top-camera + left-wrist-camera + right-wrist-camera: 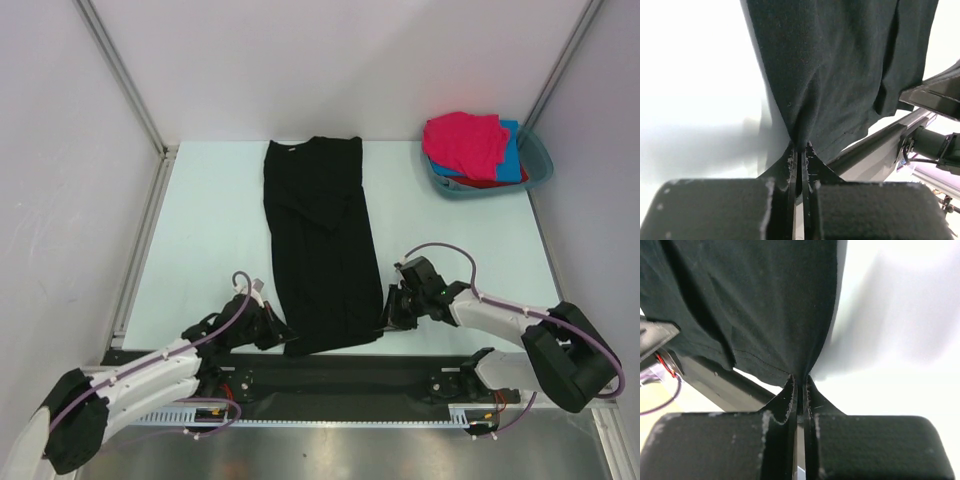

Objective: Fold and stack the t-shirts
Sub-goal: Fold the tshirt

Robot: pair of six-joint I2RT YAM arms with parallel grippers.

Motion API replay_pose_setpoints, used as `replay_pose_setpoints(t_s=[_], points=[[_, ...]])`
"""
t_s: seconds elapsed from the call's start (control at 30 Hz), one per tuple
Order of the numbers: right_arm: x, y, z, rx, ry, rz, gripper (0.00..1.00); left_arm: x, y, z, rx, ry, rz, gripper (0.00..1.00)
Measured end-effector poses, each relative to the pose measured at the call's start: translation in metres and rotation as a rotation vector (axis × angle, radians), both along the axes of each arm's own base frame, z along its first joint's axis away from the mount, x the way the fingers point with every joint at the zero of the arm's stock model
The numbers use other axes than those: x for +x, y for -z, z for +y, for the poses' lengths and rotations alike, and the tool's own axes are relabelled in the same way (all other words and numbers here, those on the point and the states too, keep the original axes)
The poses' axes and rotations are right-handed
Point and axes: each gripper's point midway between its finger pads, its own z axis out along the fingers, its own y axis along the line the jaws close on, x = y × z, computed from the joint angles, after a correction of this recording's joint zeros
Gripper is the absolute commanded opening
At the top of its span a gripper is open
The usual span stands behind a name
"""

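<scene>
As the table (210,230) is seen from above, the items are listed from its left side to its right.

1. Left gripper (281,335): placed low at the near edge. Its jaws are pressed together on the near left corner of the black t-shirt (320,240). In the left wrist view the cloth is seen gathered into a pucker where it is pinched.
2. Black t-shirt: laid lengthwise down the middle of the table, collar end at the far side and hem at the near edge. It is folded into a long narrow strip, and one sleeve is turned across the upper part.
3. Right gripper (388,312): placed at the near right corner of the same hem. It is clamped on the cloth, as the right wrist view confirms.
4. Teal basin (541,166): set in the far right corner, well apart from the black t-shirt. A pink t-shirt (465,140) is heaped on top, with a blue t-shirt (513,150) and a red t-shirt (490,182) beneath it (both only partly visible).
</scene>
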Motion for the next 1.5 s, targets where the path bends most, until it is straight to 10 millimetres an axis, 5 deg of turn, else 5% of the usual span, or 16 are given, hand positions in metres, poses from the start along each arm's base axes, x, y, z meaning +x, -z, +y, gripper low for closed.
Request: replay_pose_setpoints(t_s=[0.47, 0.67, 0.87, 1.2, 1.5], points=[[-0.044, -0.046, -0.011, 0.023, -0.047, -0.071, 0.00, -0.031, -0.003, 0.018, 0.049, 0.057, 0.066, 0.00], [-0.074, -0.049, -0.021, 0.023, -0.055, -0.026, 0.00, -0.040, -0.010, 0.015, 0.017, 0.086, 0.090, 0.00], [-0.076, -0.044, -0.025, -0.021, -0.043, -0.008, 0.00, -0.038, -0.033, 0.010, 0.007, 0.089, 0.095, 0.02], [-0.023, -0.052, -0.014, -0.206, -0.081, -0.113, 0.00, 0.003, -0.081, 0.000, 0.118, 0.066, 0.006, 0.07], [0.058, -0.076, -0.015, -0.240, -0.037, -0.245, 0.00, 0.061, -0.094, 0.006, 0.209, -0.010, -0.057, 0.08]])
